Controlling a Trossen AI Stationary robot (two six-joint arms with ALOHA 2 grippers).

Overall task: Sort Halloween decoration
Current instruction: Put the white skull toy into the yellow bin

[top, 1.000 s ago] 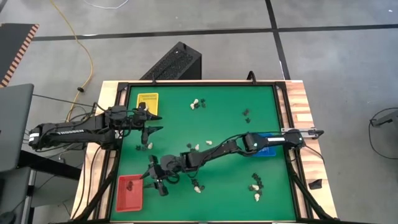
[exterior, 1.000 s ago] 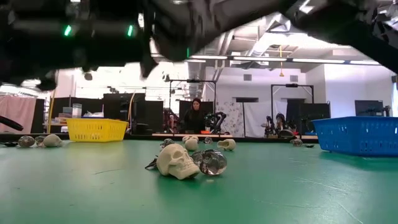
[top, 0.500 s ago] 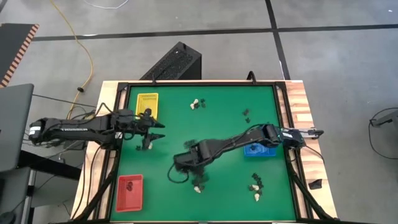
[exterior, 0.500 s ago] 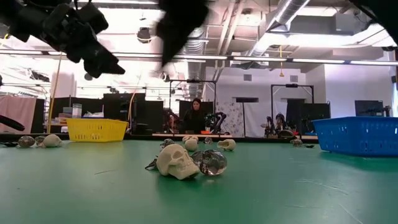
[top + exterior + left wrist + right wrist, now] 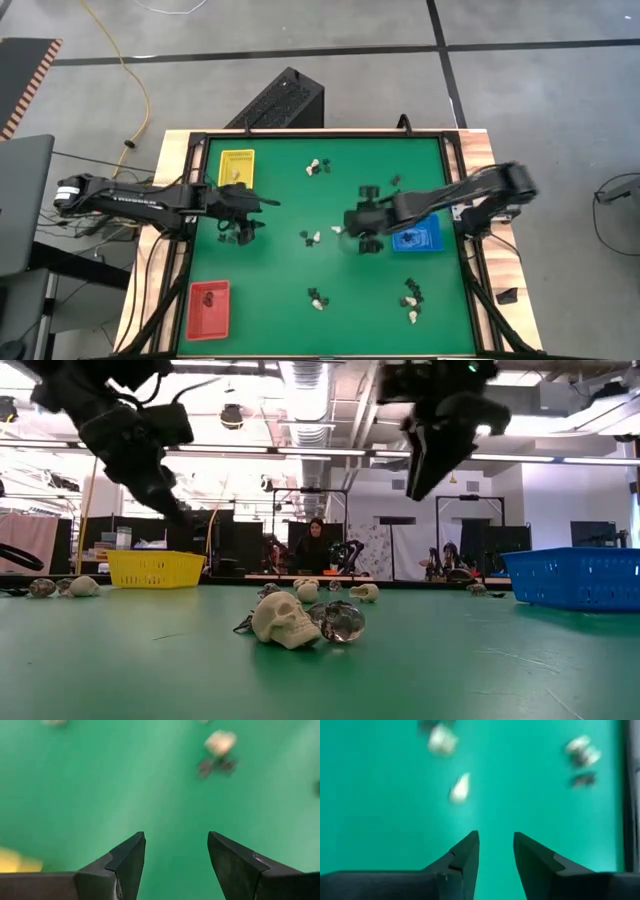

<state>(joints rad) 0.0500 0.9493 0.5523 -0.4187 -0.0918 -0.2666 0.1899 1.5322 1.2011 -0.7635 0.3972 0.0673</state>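
We are hovering our left tool [image 5: 175, 852] and right tool [image 5: 495, 850], both spread and empty, over the green surface [image 5: 280, 300] where the trinkets [image 5: 312, 237] are lying scattered, judging them light, hard, best pinched across their middles.

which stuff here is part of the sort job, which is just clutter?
Job:
- cream skull with the other small trinkets scattered on the green mat
- yellow tray, red tray, blue tray
- left gripper and right gripper, both empty

Clutter:
- yellow cable on the floor
- black box behind the table
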